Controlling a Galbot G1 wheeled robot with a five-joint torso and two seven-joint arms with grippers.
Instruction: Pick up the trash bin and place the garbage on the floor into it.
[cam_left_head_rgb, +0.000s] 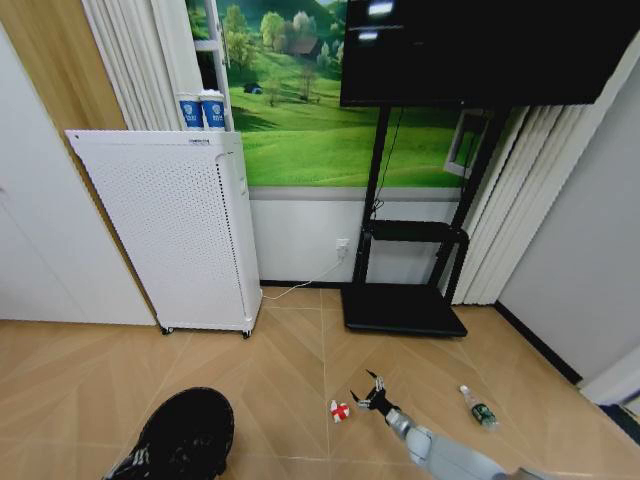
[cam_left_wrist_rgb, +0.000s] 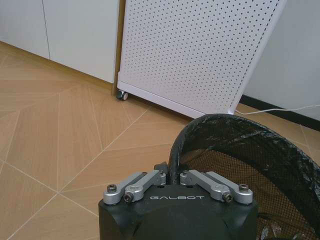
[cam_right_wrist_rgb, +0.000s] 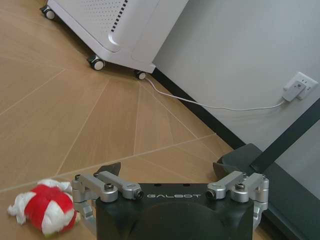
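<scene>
white perforated cabinet (cam_left_head_rgb: 165, 230) on castors, standing against left wall. two blue-and-white cups (cam_left_head_rgb: 201, 110) on ledge above it. green meadow mural (cam_left_head_rgb: 300, 100) on back wall. dark screen (cam_left_head_rgb: 480, 45) on black stand, flat black base (cam_left_head_rgb: 402, 308) on planks. white cable (cam_left_head_rgb: 300, 285) runs to wall socket (cam_left_head_rgb: 343, 246). pale vertical blinds (cam_left_head_rgb: 520, 190) at right.

Taking the tall white perforated cabinet (cam_left_head_rgb: 160, 230) as landmark: the small round black bag-lined bin (cam_left_head_rgb: 185, 432) sits before it, the crumpled red-and-white piece (cam_left_head_rgb: 340, 410) right of that (bottle (cam_left_head_rgb: 479, 408) farther right).

black GALBOT gripper (cam_right_wrist_rgb: 170, 172), silver screwed links
</scene>
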